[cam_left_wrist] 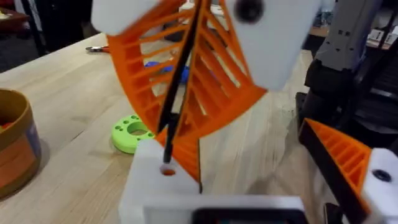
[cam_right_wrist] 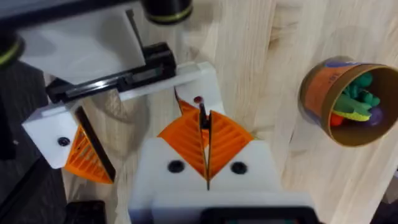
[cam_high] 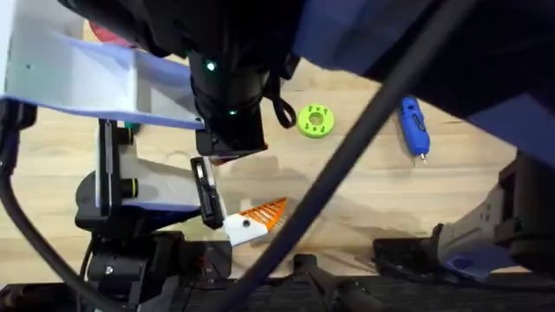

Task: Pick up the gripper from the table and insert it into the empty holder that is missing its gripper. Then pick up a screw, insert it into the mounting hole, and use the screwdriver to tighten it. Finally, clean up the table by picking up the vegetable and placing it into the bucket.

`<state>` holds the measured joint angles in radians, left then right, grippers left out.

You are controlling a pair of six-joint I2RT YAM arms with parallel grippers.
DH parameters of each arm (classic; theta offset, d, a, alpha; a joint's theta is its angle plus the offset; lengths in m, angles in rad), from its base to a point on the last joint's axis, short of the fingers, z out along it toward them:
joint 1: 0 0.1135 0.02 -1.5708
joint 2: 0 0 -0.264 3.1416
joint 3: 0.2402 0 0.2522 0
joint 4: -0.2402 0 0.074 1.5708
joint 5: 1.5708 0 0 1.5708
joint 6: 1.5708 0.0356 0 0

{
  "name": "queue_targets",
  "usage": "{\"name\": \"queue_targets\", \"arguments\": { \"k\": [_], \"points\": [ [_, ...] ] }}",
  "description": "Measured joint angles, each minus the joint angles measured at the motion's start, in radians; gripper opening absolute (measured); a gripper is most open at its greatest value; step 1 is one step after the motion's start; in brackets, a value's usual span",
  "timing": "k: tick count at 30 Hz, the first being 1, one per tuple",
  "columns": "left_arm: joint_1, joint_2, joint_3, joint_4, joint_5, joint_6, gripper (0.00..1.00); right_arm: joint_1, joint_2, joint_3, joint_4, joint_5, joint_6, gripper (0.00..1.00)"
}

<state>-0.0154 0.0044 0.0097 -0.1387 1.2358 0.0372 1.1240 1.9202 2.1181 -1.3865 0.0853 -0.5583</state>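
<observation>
Looking down, you see one table (cam_high: 364, 186) of light planks, and the right arm (cam_high: 230, 82) rising dark and blurred under the overhead camera with two green lights on it. You find one orange bucket (cam_right_wrist: 345, 102) on the right wrist camera, upright on the wood with colourful toy pieces at its rim; the left wrist camera catches its wall at the frame edge.

Your left gripper (cam_right_wrist: 137, 134) is spread and holds nothing. Your right gripper (cam_right_wrist: 205, 134) has its two orange ribbed pads pressed together, pinching one thin dark pin (cam_right_wrist: 200, 112).

From overhead you get one blue screwdriver (cam_high: 414, 126) lying well apart on the far right of the table, and one green holed disc (cam_high: 315, 120) between it and the arm.

One orange ribbed fingertip (cam_high: 264, 212) sits in the white finger mount (cam_high: 241, 228). The left wrist view adds the mounting hole (cam_left_wrist: 168, 170), showing orange inside, with the pin's tip just above it.
</observation>
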Motion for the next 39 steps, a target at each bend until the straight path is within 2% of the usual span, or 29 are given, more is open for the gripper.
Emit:
{"name": "queue_targets", "arguments": {
  "k": [39],
  "points": [
    [0.0, 0.0, 0.0, 0.0, 0.0, 0.0, 0.986, 0.002, 0.033, 0.001, 0.014, 0.0, 0.004, 0.006]
  ]
}}
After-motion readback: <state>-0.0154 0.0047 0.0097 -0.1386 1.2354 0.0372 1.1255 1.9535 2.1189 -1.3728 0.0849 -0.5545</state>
